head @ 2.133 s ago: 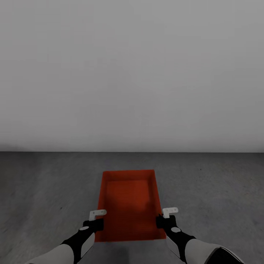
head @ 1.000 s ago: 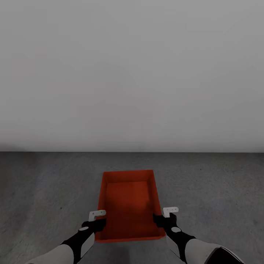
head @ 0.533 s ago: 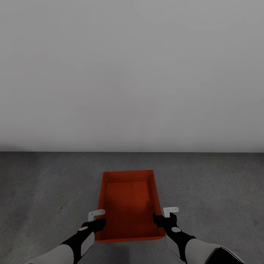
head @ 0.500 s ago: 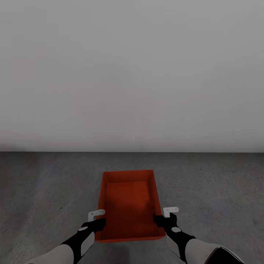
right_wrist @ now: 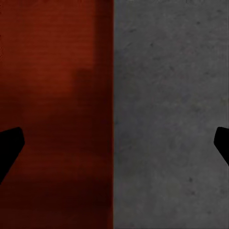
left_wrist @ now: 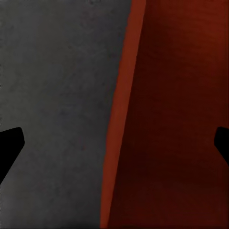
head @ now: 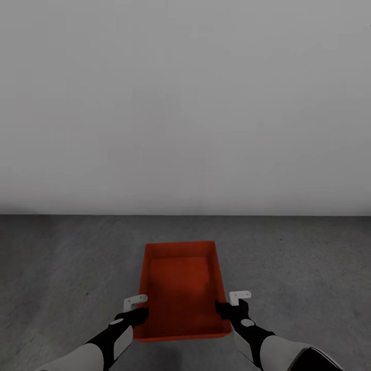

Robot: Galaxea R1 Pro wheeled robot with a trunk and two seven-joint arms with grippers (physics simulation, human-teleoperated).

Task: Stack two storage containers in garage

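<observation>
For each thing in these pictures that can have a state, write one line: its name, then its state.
storage container: upright, open-topped, empty, low over the floor; contact unclear.
left gripper: open, fingers straddling the container's left wall.
right gripper: open, fingers straddling the container's right wall.

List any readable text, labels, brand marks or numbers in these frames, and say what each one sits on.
None: no text, label, brand or number can be read in any view.
The storage container has plain orange-red walls with no print.
The floor and the wall behind it are unmarked.
The left pincer and right pincer, open at the container's side walls, carry no lettering.
</observation>
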